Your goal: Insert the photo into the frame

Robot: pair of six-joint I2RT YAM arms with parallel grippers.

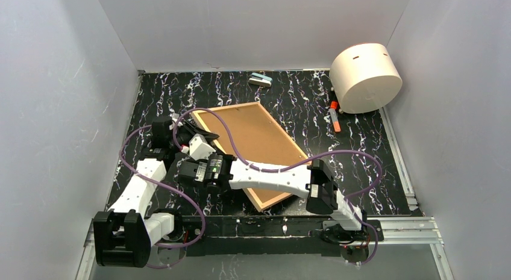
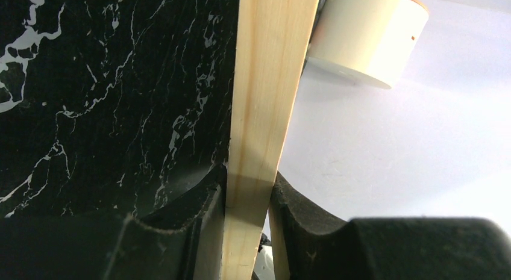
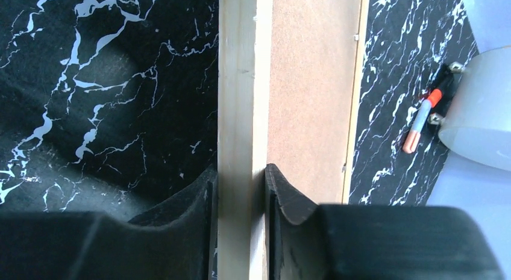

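The frame [image 1: 234, 107], thin light-wood edging, is held tilted over mid-table with the brown backing board [image 1: 253, 141] facing up. The photo is not visible in any view. My left gripper [image 1: 199, 140] is shut on the frame's left long edge; in the left wrist view the wood strip [image 2: 259, 81] stands pinched between the fingers of the gripper [image 2: 250, 189]. My right gripper [image 1: 202, 171] is shut on the same edge, nearer the arms; in the right wrist view the strip [image 3: 236, 81] is clamped in the gripper [image 3: 241, 177], with the backing board [image 3: 310, 81] to its right.
A large white cylinder [image 1: 366, 78] lies at the back right, with an orange marker [image 1: 334, 116] beside it. A small grey-blue object [image 1: 260, 80] sits at the back wall. White walls enclose the black marbled table [image 1: 373, 171].
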